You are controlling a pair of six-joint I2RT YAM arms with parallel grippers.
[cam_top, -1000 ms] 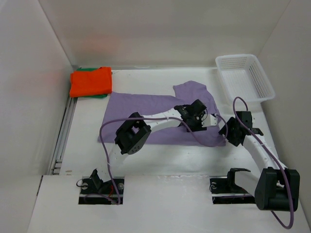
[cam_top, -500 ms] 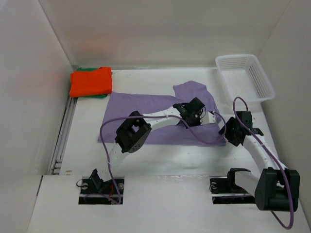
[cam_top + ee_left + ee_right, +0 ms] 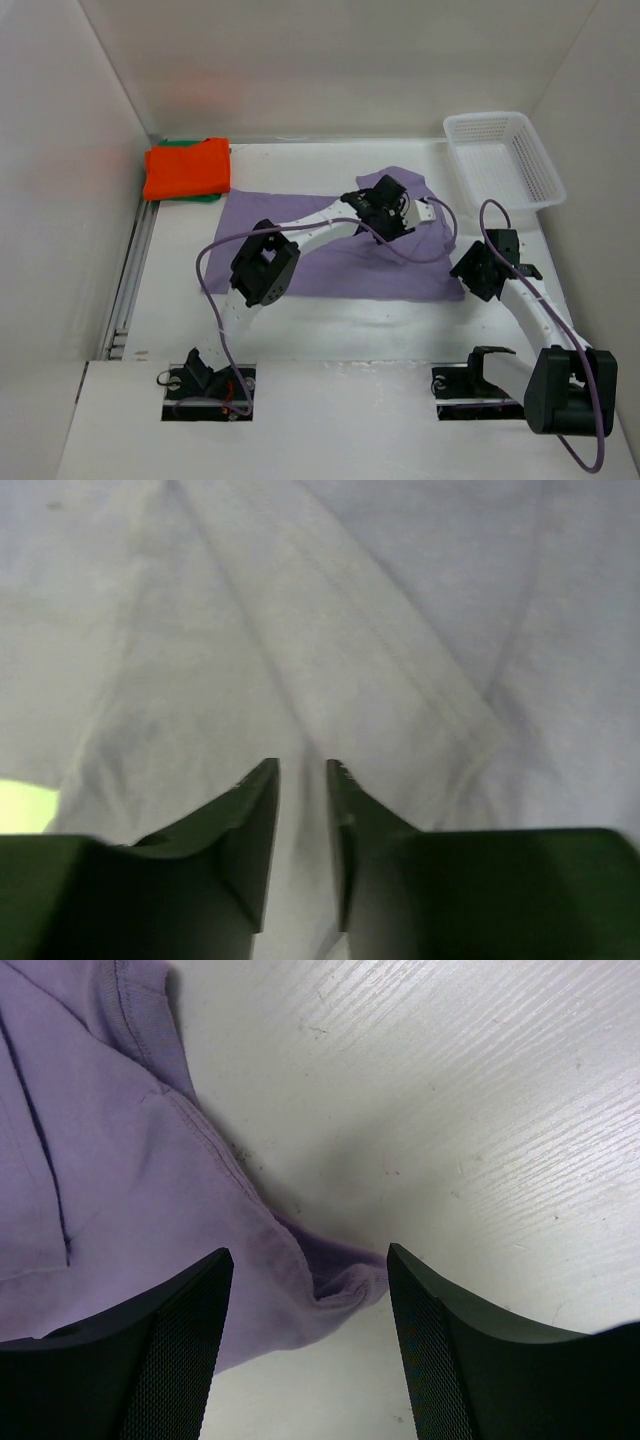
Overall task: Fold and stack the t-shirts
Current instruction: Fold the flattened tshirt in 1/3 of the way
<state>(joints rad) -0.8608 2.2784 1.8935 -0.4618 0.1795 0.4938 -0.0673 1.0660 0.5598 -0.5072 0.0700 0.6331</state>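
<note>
The lavender t-shirt (image 3: 300, 240) lies spread across the middle of the table. My left gripper (image 3: 385, 208) is over its right part near the sleeve. In the left wrist view its jaws (image 3: 303, 765) stand almost together, with a strip of the pale cloth (image 3: 330, 630) between them and creases running toward them. My right gripper (image 3: 468, 268) hangs open at the shirt's near right corner. In the right wrist view that bunched corner (image 3: 335, 1270) lies on the table between the wide fingers (image 3: 310, 1260). The orange t-shirt (image 3: 187, 167) lies folded on the green t-shirt (image 3: 210, 198) at the back left.
A white mesh basket (image 3: 490, 117) stands at the back right corner. White walls close the table in on three sides, and a metal rail (image 3: 130, 280) runs along the left edge. A cable loops from the left arm over the shirt.
My left gripper narrowed its jaws and moved away from the arm bases, toward the shirt's sleeve. The right arm has stayed put.
</note>
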